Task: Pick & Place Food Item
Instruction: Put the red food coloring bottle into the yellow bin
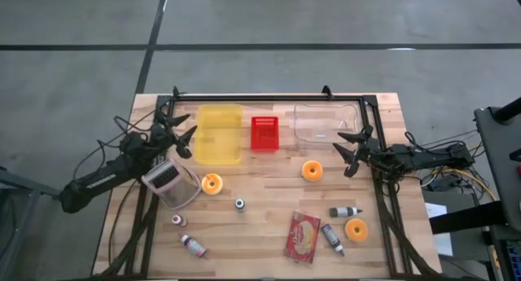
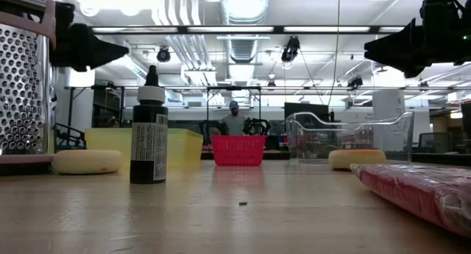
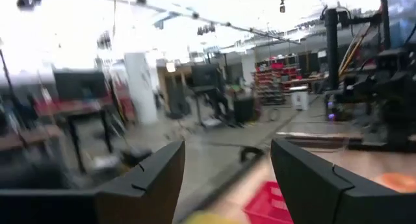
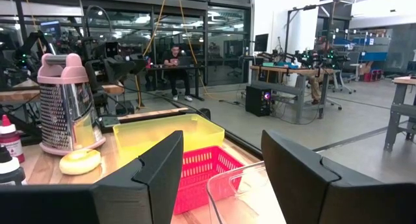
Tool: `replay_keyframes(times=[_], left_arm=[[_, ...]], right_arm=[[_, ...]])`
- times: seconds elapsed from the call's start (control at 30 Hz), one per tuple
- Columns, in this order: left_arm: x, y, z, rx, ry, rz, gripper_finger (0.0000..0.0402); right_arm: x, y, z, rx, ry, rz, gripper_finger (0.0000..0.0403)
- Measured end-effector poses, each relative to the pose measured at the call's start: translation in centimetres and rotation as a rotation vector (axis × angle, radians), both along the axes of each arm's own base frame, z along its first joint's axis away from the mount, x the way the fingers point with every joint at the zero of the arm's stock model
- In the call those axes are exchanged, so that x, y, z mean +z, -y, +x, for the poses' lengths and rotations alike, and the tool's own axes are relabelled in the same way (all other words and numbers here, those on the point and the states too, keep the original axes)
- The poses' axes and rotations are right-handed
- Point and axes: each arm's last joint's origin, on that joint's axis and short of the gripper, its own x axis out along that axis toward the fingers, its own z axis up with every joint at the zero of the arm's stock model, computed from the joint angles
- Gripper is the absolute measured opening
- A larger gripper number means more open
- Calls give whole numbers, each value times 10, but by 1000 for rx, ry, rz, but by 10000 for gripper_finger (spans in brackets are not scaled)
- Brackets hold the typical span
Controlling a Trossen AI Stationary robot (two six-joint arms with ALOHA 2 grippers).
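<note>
High view: the left gripper [image 1: 186, 135] hangs over the table's [image 1: 269, 208] ten o'clock area, its fingers spread and empty, just beside the near-left corner of the yellow bin [image 1: 220, 133] and above the metal grater [image 1: 172, 183]. The right gripper [image 1: 348, 151] sits toward three o'clock, fingers apart and holding nothing, at the front edge of the clear bin [image 1: 327, 123].

Three orange donuts lie on the wood. One donut [image 1: 311, 170] rests just right of centre, a little toward nine o'clock from the right gripper and apart from it. A second donut [image 1: 212, 182] lies at about eight o'clock, touching or nearly touching the grater's right side. The third donut [image 1: 356, 229] sits near four o'clock, beside a small dark tube [image 1: 345, 211].

The red basket [image 1: 264, 133] stands at twelve o'clock between the yellow and clear bins. Toward six o'clock lies a red snack packet [image 1: 302, 236] with another tube [image 1: 332, 238] just to its right. A small dark bottle [image 1: 240, 204] stands near the middle, and two small red-capped bottles [image 1: 193, 245] lie at seven o'clock.

In the low view the dark bottle [image 2: 149, 130] stands upright, with a person [image 2: 234, 118] far behind the red basket.
</note>
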Motion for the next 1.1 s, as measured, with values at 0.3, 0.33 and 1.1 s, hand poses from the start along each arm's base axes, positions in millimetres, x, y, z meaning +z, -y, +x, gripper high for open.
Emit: replay_keyframes(times=[0.3, 0.33, 1.1], left_arm=[[46, 7, -10, -26, -111, 8, 232], [53, 8, -12, -27, -122, -2, 232], [109, 1, 7, -131, -184, 9, 232]], right_arm=[[0, 0, 0, 0, -1, 0, 203], [0, 0, 0, 0, 0, 0, 203], [0, 0, 0, 0, 0, 0, 203]])
